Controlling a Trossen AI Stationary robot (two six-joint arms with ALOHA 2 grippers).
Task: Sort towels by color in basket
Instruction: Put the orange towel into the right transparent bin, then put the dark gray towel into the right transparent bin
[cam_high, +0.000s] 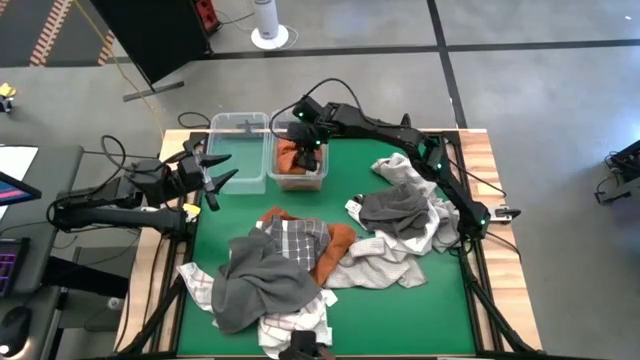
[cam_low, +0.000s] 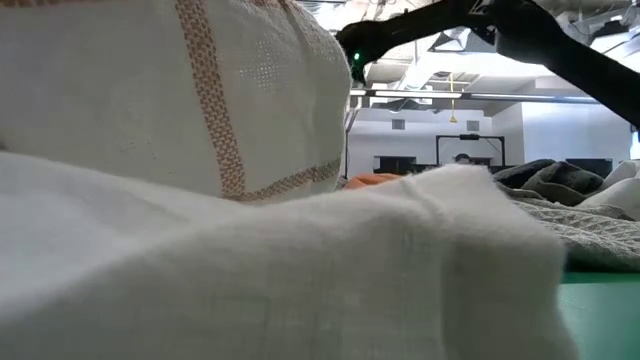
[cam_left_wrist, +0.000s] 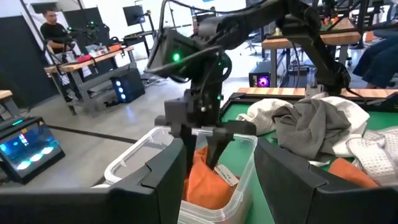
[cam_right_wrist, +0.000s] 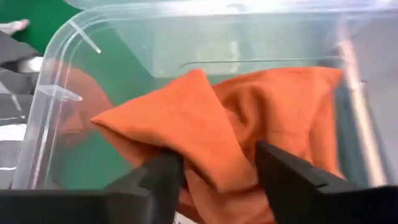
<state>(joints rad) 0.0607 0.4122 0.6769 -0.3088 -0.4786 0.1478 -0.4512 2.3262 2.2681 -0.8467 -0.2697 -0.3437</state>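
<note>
Inspecting progress, we find one orange towel (cam_right_wrist: 249, 118) in the right bin (cam_high: 300, 182), right gripper (cam_high: 308, 160) fingers spread above it; left gripper (cam_high: 215, 178), fingers spread, waits beside the empty bin (cam_high: 238, 150); remaining towels (cam_high: 300, 265) lie unsorted on the surface (cam_high: 350, 320)

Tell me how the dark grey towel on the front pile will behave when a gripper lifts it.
The dark grey towel lies crumpled in soft folds, so it will probably hang limp. It overlaps the checked towel beneath, so it may drag that along. It looks light.
</note>
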